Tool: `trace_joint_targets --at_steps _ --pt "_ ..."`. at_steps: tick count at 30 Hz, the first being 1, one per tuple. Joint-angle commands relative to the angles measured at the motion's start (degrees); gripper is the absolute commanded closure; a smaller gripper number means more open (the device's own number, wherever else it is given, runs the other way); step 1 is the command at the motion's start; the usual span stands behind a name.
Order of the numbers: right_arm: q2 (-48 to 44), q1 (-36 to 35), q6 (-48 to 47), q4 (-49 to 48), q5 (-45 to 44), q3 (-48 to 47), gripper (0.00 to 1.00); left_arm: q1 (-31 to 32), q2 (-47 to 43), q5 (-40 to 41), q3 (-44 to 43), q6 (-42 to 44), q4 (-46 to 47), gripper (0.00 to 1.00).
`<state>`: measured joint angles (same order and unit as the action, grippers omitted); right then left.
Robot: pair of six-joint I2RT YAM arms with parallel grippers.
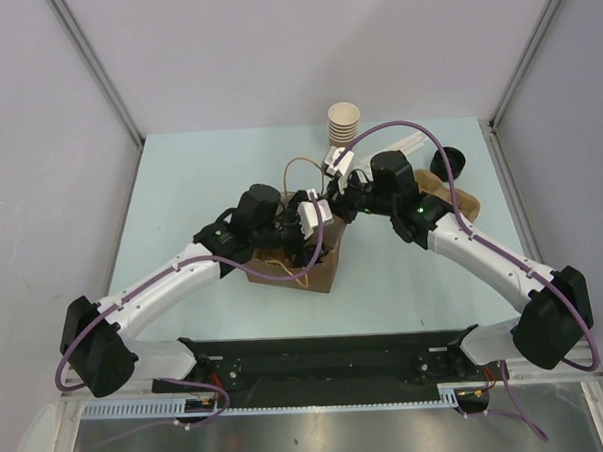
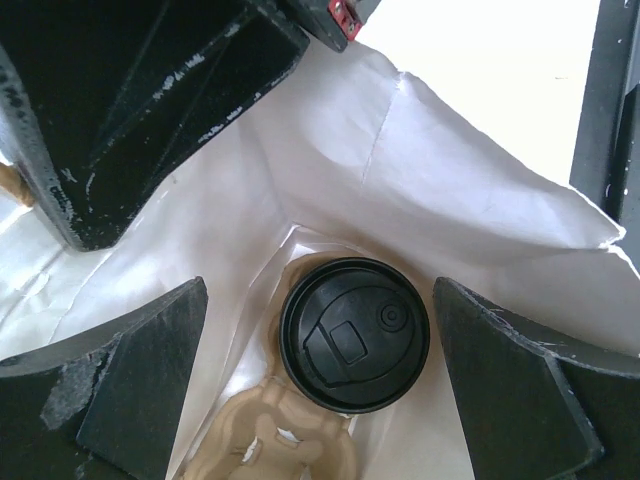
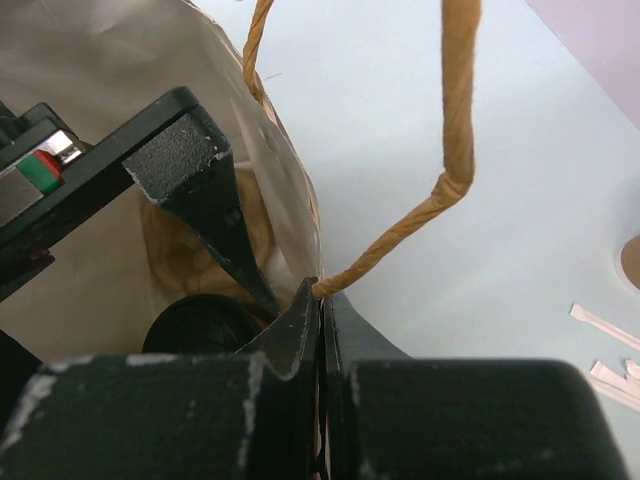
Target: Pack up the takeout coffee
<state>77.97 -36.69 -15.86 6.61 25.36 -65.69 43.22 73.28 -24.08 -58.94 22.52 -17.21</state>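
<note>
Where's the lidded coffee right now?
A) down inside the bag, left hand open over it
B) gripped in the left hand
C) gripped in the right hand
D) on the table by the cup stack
A: the left wrist view shows the coffee lid low inside the bag, with the left hand open around it, not touching.

One coffee [image 2: 354, 334], one paper bag [image 2: 430, 180]
</note>
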Motion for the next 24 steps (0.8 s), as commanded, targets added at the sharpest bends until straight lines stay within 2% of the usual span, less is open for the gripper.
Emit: trace_joint_targets --at_steps 1,10,18,24 --pt "-0.5 -0.4 -0.9 0.4 -0.1 -0.1 1.0 -0.1 -2.1 -1.5 -2.8 -0.6 -0.9 0.0" --pt "-0.1 0.2 -2.1 -1.0 0.1 -0.1 1.0 -4.0 -2.3 -3.9 -9.1 -3.8 -6.1 0.01" --pt "1.6 0.6 -3.3 -5.1 0.6 -0.2 1.0 -6.9 -3.3 -0.7 -11.9 -3.6 -7.4 0.01" --pt "3.8 0.2 -3.7 -5.8 0.7 -2.2 1.0 -11.0 -3.0 -0.5 -15.9 -6.9 -8.1 0.0"
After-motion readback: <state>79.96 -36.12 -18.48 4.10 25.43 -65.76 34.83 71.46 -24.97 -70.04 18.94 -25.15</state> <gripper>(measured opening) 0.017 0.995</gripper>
